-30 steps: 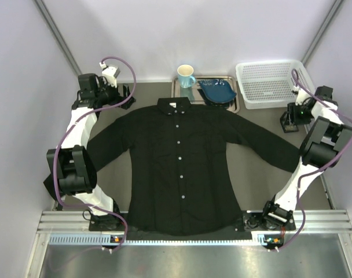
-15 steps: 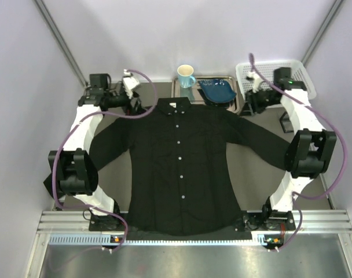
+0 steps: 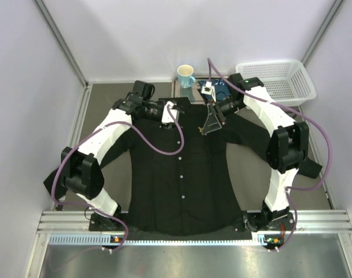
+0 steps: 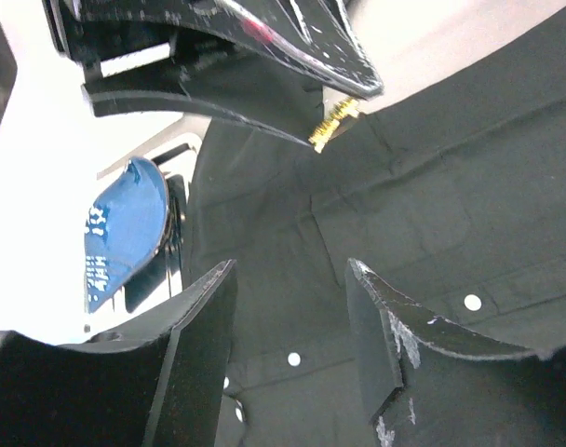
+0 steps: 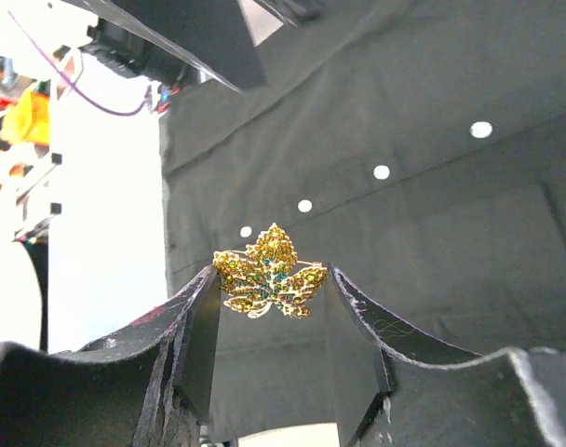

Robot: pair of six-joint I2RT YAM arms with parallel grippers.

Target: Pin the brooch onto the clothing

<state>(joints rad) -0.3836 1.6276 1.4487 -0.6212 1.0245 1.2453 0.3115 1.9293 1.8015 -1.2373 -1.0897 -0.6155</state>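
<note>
The black button-up shirt lies flat on the table, collar at the back. My right gripper hovers over the shirt's upper chest, right of the button row. In the right wrist view the right gripper is shut on the golden leaf-shaped brooch, pinched between its fingertips above the shirt. My left gripper is open and empty over the collar area. In the left wrist view the left gripper faces the shirt, and the brooch shows at the right gripper's tip above.
A light blue mug and a blue dish sit on a metal tray just behind the collar. A white basket stands at the back right. The blue dish also shows in the left wrist view.
Both arms have swung inward from the table's outer back corners to above the shirt's collar and upper chest. The right gripper now hangs over the shirt.
</note>
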